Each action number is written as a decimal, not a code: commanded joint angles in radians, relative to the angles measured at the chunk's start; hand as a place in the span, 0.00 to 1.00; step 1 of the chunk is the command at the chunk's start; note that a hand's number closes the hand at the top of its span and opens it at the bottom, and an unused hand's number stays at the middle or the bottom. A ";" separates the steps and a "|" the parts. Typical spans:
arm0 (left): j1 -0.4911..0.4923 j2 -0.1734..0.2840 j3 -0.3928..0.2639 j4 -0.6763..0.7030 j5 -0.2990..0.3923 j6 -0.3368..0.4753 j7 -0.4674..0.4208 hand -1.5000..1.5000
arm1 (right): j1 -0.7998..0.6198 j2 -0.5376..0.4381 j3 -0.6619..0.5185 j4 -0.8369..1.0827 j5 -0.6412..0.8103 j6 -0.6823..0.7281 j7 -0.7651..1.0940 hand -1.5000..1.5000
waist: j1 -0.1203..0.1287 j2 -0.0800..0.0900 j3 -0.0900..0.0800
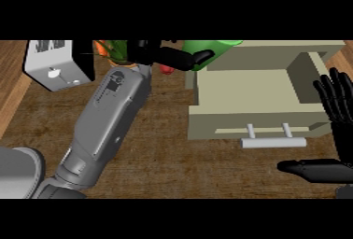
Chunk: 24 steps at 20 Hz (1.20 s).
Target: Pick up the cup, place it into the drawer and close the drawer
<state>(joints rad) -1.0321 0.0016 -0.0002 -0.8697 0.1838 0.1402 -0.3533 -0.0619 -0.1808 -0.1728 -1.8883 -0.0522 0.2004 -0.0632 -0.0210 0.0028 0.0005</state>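
The green cup point(219, 48) is held at the top of the view, over the back left corner of the open beige drawer point(207, 121). My left hand point(169, 54) is shut on the cup from its left side, and the grey forearm runs up to it from the lower left. Only part of the cup shows beyond the black fingers. The drawer is pulled out, with its pale bar handle point(273, 143) facing me. My right hand point(339, 116) rests open at the right edge, fingers up, beside the drawer's right wall.
A white boxy appliance point(55, 63) stands at the back left. Orange and green items point(110, 49) and a small red thing point(167, 69) lie behind my left hand. The wooden counter point(165, 154) stretches in front of the drawer.
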 commanded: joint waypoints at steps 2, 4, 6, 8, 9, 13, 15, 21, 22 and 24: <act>-0.153 -0.002 -0.095 0.156 0.108 0.119 0.052 1.00 | -0.051 -0.010 -0.004 0.011 -0.011 -0.002 0.042 0.00 | -0.022 0.003 0.000; -0.180 -0.002 -0.076 0.181 0.103 0.097 0.052 1.00 | 0.007 -0.024 -0.027 0.049 -0.022 0.044 -0.045 0.00 | -0.008 0.002 0.000; -0.189 -0.002 -0.103 0.248 0.159 0.110 -0.002 1.00 | -0.019 -0.035 -0.039 0.016 -0.042 0.035 0.018 0.00 | -0.015 0.003 0.000; -0.213 -0.002 -0.200 0.231 0.231 0.189 0.051 1.00 | 0.001 0.000 0.018 -0.037 -0.005 0.016 0.035 0.00 | -0.026 0.001 0.000; -0.212 -0.002 -0.178 0.280 0.217 0.160 0.020 1.00 | -0.058 -0.010 -0.001 0.035 0.008 0.004 0.008 0.00 | -0.015 0.004 0.000; -0.255 -0.002 -0.222 0.374 0.249 0.157 -0.016 1.00 | -0.055 -0.011 -0.010 -0.012 -0.009 -0.004 0.052 0.00 | -0.026 0.006 0.000; -0.289 -0.002 -0.273 0.395 0.301 0.175 0.006 1.00 | -0.045 -0.018 0.005 0.022 0.001 0.027 0.011 0.00 | -0.039 0.009 0.000; -0.267 -0.002 -0.421 0.432 0.357 0.265 0.032 1.00 | -0.059 -0.009 -0.001 0.019 -0.018 0.023 0.020 0.00 | -0.056 0.011 0.001; -0.267 -0.002 -0.435 0.435 0.368 0.233 0.031 1.00 | -0.067 -0.005 -0.001 0.059 0.006 0.018 -0.031 0.00 | -0.051 0.013 0.001; -0.251 -0.002 -0.475 0.472 0.342 0.226 0.021 1.00 | -0.048 -0.024 -0.017 0.022 -0.025 0.037 0.008 0.00 | -0.055 0.013 0.001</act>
<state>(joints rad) -1.2805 0.0000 -0.4069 -0.4437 0.5232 0.3628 -0.3410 -0.1072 -0.1906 -0.1751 -1.8690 -0.0643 0.2254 -0.0575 -0.0708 0.0137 0.0012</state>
